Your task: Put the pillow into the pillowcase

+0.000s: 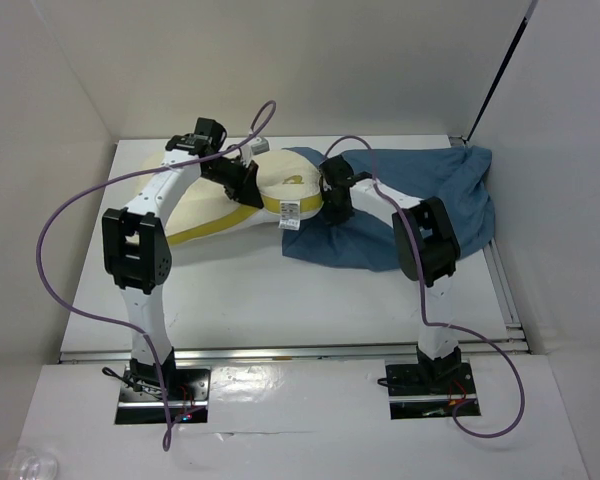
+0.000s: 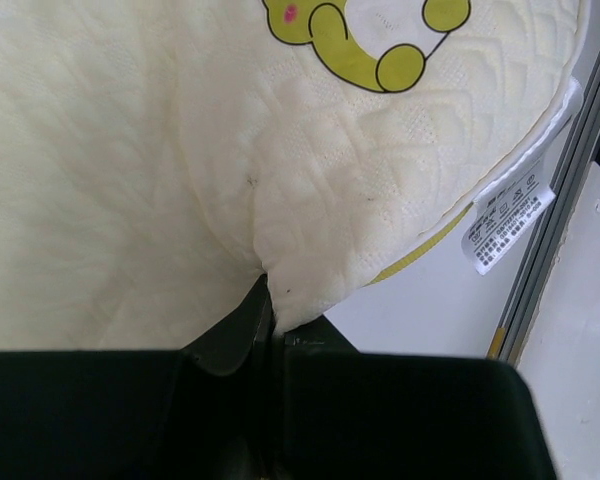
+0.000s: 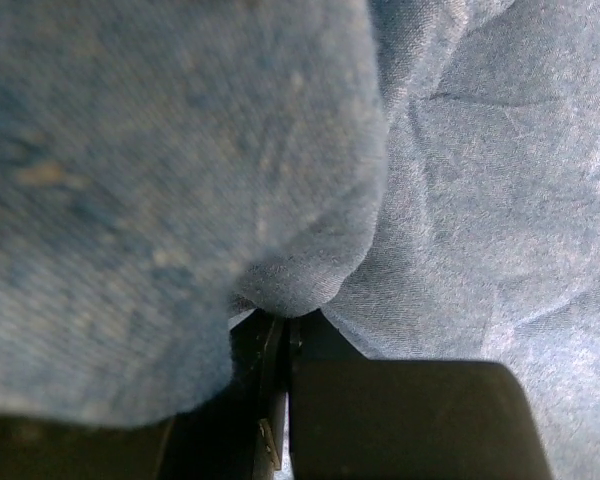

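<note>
The cream-yellow pillow [image 1: 280, 195] lies at the back of the table, its right end with the white tag [image 1: 289, 213] lifted and bent toward the dusty-blue pillowcase [image 1: 420, 200], which lies wrinkled at the back right. My left gripper [image 1: 242, 180] is shut on a fold of the pillow [image 2: 310, 200]; the yellow emblem [image 2: 365, 40] and the tag [image 2: 510, 215] show in the left wrist view. My right gripper [image 1: 335, 195] is shut on the left edge of the pillowcase [image 3: 460, 200], whose fabric fills the right wrist view.
White walls enclose the table on three sides. A metal rail [image 1: 505, 290] runs along the right edge of the table. Purple cables [image 1: 70, 215] loop over both arms. Bare table [image 1: 280, 300] lies in front of the pillow.
</note>
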`<state>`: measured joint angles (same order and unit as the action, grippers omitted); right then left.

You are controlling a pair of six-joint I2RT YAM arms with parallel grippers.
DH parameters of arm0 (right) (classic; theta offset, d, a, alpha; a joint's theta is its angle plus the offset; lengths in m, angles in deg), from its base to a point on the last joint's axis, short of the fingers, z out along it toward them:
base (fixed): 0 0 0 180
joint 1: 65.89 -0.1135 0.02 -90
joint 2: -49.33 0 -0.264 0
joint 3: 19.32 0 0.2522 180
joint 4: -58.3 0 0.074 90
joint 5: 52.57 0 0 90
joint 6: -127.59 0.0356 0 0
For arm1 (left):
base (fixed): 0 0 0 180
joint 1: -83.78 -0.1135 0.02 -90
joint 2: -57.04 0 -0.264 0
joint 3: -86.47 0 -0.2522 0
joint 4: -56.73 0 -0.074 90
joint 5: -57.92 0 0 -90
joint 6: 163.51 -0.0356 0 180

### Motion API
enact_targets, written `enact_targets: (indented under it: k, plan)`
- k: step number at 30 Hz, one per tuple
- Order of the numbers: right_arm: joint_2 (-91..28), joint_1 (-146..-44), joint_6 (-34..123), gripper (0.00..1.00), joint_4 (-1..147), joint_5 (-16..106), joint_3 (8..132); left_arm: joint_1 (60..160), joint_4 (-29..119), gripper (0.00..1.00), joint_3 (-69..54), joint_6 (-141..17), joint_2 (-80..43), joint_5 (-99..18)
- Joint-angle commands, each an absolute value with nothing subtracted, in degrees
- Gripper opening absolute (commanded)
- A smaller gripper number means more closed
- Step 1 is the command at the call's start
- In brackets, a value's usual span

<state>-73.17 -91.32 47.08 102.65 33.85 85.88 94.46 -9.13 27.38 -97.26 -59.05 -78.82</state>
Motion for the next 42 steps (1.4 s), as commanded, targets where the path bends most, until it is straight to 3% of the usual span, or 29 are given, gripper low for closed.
enact_targets:
  k: [1,11,19,29,36,42]
  plan:
    - [-68.46,-90.68,43.23,0.0,101.58,37.95,85.85,95.83,-9.42,0.0,30.09,-94.61,-59.59,-82.62]
    - [-57.21,-87.6,34.34,0.0,116.18,44.99,90.16,97.5,-5.11,0.0,26.41,-92.94,-60.64,-80.34]
    - [-54.64,-86.46,26.35,0.0,124.18,58.15,90.68,99.25,-3.44,0.0,26.4,-91.71,-62.31,-79.28]
    - [-53.06,-83.03,18.78,0.0,130.42,61.25,83.31,100.4,-1.86,0.0,26.4,-89.86,-63.37,-74.62]
    - [-54.29,-80.4,17.63,0.0,131.83,61.86,81.89,100.92,4.11,0.0,23.51,-84.68,-62.06,-64.62]
    - [-54.37,-79.87,12.65,0.0,135.42,68.26,82.85,102.77,10.89,0.0,19.11,-79.67,-60.03,-48.53]
